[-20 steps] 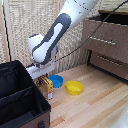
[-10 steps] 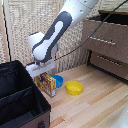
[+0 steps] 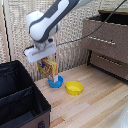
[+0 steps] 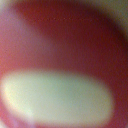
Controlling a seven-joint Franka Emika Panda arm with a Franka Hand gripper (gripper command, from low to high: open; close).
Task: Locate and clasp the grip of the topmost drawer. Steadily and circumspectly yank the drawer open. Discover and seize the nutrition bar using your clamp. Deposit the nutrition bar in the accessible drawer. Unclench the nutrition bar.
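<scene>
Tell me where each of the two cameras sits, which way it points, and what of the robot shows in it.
Exterior view: off the arm, facing the wooden floor and the dresser with the topmost drawer open; the white arm and its claw over the nutrition bar show.
Wrist view: on the wrist, filled by a red and cream blur; no robot part discernible.
Shared: nothing identifiable.

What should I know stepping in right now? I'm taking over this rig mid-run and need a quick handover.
Clamp: shut on the nutrition bar, held upright in the air, just above the blue bowl; the yellow bowl sits beside it on the floor.
Topmost drawer: at the exterior view's right, pulled out, dark inside showing.
Done: drawer opened, bar grasped.
Left: carry the bar across to the drawer, lower it in, release.
Wrist view is a red and pale blur, no help.
</scene>
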